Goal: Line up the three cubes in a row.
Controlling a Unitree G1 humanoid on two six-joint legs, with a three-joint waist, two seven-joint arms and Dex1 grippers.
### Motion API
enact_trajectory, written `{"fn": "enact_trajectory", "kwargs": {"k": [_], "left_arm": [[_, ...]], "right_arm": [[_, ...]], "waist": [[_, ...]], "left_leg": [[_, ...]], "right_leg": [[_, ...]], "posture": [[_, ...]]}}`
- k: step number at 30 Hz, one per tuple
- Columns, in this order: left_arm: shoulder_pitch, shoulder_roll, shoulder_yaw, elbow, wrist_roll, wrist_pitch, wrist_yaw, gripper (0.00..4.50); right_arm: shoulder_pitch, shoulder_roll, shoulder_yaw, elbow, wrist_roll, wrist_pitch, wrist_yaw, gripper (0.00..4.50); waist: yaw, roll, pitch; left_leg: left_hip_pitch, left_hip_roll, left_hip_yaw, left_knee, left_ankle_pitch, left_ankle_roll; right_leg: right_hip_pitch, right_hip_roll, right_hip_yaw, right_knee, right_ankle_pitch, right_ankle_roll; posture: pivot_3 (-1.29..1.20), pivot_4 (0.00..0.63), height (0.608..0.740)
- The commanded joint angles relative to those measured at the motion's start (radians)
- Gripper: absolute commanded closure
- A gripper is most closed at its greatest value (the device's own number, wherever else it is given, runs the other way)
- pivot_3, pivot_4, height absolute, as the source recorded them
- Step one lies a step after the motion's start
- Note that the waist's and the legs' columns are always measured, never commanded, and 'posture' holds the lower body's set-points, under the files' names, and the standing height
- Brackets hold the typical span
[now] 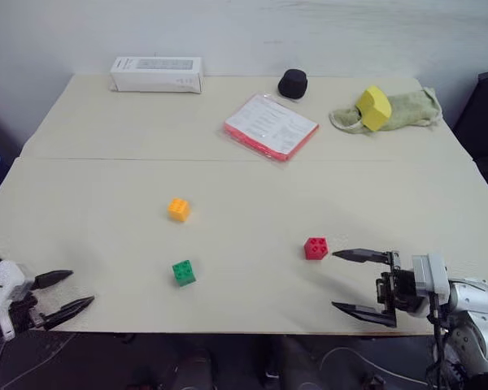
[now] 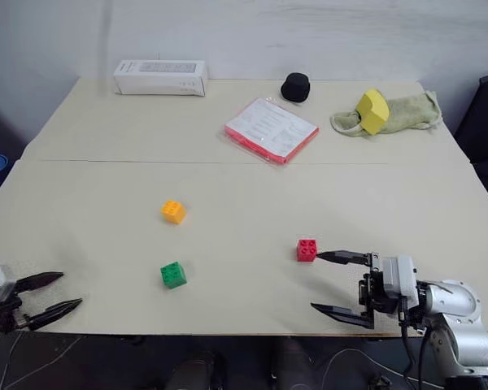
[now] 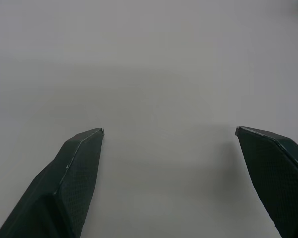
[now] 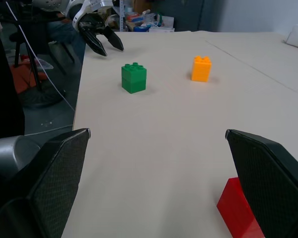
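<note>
Cubes sit unaligned around the green cube [image 1: 184, 272]: left gripper [image 1: 67, 294] waits wide open and empty well to its left, orange cube [image 1: 179, 210] lies just beyond it, red cube [image 1: 315, 248] rests well right, seemingly just clear of the right gripper [image 1: 363, 284], also open and empty.

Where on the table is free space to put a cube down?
Bare: between the green cube and red cube, and the strip behind the orange cube. Crowded: the far edge, with white box, booklet, towel.
</note>
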Motion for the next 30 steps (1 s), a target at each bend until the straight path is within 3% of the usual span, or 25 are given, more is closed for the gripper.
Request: {"fn": "enact_trajectory", "kwargs": {"k": [1, 6, 11, 16, 22, 27, 30], "left_arm": [[-0.006, -0.021, -0.09, -0.193, -0.031, 0.051, -0.011, 0.0], [-0.131, -0.18, -0.277, -0.387, -0.001, 0.123, 0.166, 0.0], [-0.187, -0.274, -0.368, -0.403, 0.057, 0.135, 0.277, 0.0], [-0.204, -0.256, -0.414, -0.38, 0.106, 0.099, 0.262, 1.1], [-0.218, -0.202, -0.399, -0.347, 0.101, 0.081, 0.211, 2.99], [-0.334, -0.194, -0.447, -0.394, 0.014, 0.17, 0.138, 2.97], [-0.479, -0.206, -0.552, -0.365, 0.055, 0.185, 0.083, 2.97]], "right_arm": [[-0.004, -0.003, -0.015, -0.031, 0.005, -0.029, 0.01, 0.02], [-0.02, -0.007, -0.019, -0.006, -0.016, -0.029, -0.01, 0.02], [-0.016, 0.007, -0.01, -0.01, -0.035, -0.027, -0.044, 0.02], [0.016, 0.017, -0.014, -0.043, -0.04, -0.025, -0.082, 0.0], [0.051, 0.01, -0.029, -0.057, -0.043, -0.033, -0.112, 0.0], [0.063, 0.004, -0.044, -0.059, -0.042, -0.038, -0.132, 0.0], [0.07, -0.009, -0.064, -0.059, -0.036, -0.035, -0.131, 0.0]], "waist": [[0.001, 0.0, 0.0], [0.0, 0.001, 0.0], [-0.006, 0.0, 0.0], [-0.001, 0.0, 0.0], [-0.001, 0.0, 0.0], [0.0, 0.0, 0.0], [0.013, 0.0, 0.0]], "left_leg": [[0.0, 0.0, 0.0, 0.0, 0.0, 0.0], [0.0, -0.001, 0.0, 0.0, 0.001, 0.0], [0.001, 0.0, 0.001, 0.001, 0.001, -0.001], [0.001, 0.0, 0.001, 0.001, 0.002, -0.001], [0.001, 0.0, 0.001, 0.001, 0.002, -0.001], [0.001, -0.001, 0.001, 0.001, 0.002, 0.0], [0.0, -0.001, 0.0, 0.003, 0.002, 0.0]], "right_leg": [[0.0, 0.0, 0.0, 0.0, 0.0, 0.0], [0.0, 0.001, 0.0, 0.001, 0.0, 0.0], [0.001, 0.003, 0.001, 0.002, 0.001, 0.001], [0.001, 0.003, 0.001, 0.002, 0.001, 0.001], [0.001, 0.003, 0.001, 0.002, 0.001, 0.001], [0.001, 0.003, 0.001, 0.002, 0.001, 0.001], [0.001, 0.003, 0.001, 0.002, 0.001, 0.001]], "posture": [[0.0, 0.15, 0.74], [0.0, 0.15, 0.74], [0.0, 0.15, 0.74], [0.0, 0.15, 0.74], [0.0, 0.15, 0.74], [0.0, 0.15, 0.74], [0.0, 0.15, 0.74]]}}
